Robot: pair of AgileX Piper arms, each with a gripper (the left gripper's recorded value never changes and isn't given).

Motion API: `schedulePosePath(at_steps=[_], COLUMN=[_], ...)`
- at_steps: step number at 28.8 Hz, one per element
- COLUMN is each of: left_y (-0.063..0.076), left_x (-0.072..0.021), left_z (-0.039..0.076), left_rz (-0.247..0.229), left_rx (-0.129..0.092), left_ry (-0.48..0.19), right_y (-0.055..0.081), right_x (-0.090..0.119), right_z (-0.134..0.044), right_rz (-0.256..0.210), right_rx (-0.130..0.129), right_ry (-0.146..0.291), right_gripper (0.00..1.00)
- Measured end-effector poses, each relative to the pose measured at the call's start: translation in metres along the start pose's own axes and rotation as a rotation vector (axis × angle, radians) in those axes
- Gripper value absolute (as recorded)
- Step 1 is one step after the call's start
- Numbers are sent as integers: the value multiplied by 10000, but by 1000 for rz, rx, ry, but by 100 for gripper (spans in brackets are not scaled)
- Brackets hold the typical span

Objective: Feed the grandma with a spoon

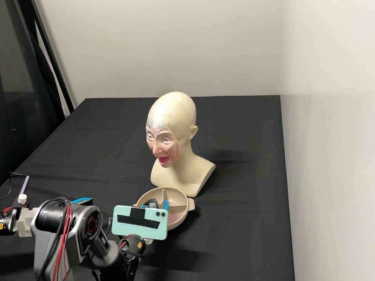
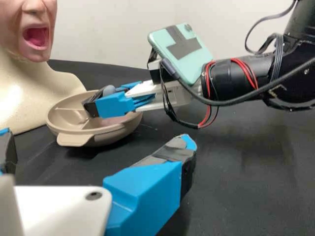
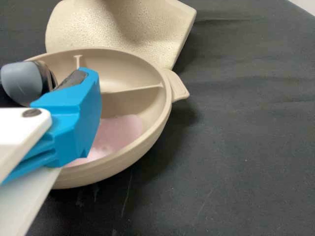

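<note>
Scoop phase, I reckon: the grandma head [image 1: 171, 130] stands mid-bench, facing about 7 o'clock, and the tan divided bowl [image 1: 174, 190] sits just beside the bust at its 6 o'clock. My R arm comes in from approx 7 o'clock and the R gripper [image 1: 159, 205] is down inside the bowl, over the compartment with the pink food [image 3: 115, 130]. Its blue fingers are pressed together on a grey, round-ended handle that I take for the spoon [image 3: 22, 81]; the scoop end is hidden behind the finger, so I can't tell whether it's loaded. The L gripper [image 2: 96, 140] hangs low over the bench [image 1: 238, 162] at approx 9 o'clock of the bowl, fingers spread apart, holding nothing and touching nothing. Nothing has reached the mouth [image 2: 37, 37] yet, so the feed itself is ahead. Next move, IMO: lift the spoon clear of the rim w/ the scoop kept level, then carry it up toward 12 o'clock, since the open mouth sits well above the bowl. The approach must clear chin and bust, and any wrist roll would tip the load. Writing: none I can read. The mint phone [image 1: 140, 222] strapped on the R wrist has black tape [image 1: 139, 220] on its back, and a small raised mark [image 3: 77, 61] on the bowl's inner wall is too faint to make out.
</note>
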Motion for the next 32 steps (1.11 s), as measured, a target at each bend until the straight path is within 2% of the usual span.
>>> schedulePosePath(at_steps=[12, 16, 19, 24, 27, 32], left_y=[-16, -16, -16, -16, -16, -16], left_x=[7, 7, 7, 7, 7, 7], left_z=[-4, -4, -4, -4, -4, -4], left_rz=[-6, -6, -6, -6, -6, -6], left_rx=[0, 0, 0, 0, 0, 0], left_ry=[2, 2, 2, 2, 2, 2], right_y=[-15, 26, 42, 99, 150, 270], right_x=[14, -2, -37, -109, -167, -253], right_z=[-15, -55, -72, -93, -106, -115], right_rz=[-5, 5, 0, 16, 32, 79], right_rx=[-5, -6, 9, 15, 37, 48], right_ry=[6, 15, 8, 14, 19, 21], right_gripper=[0, 0, 0, 0, 0, 0])
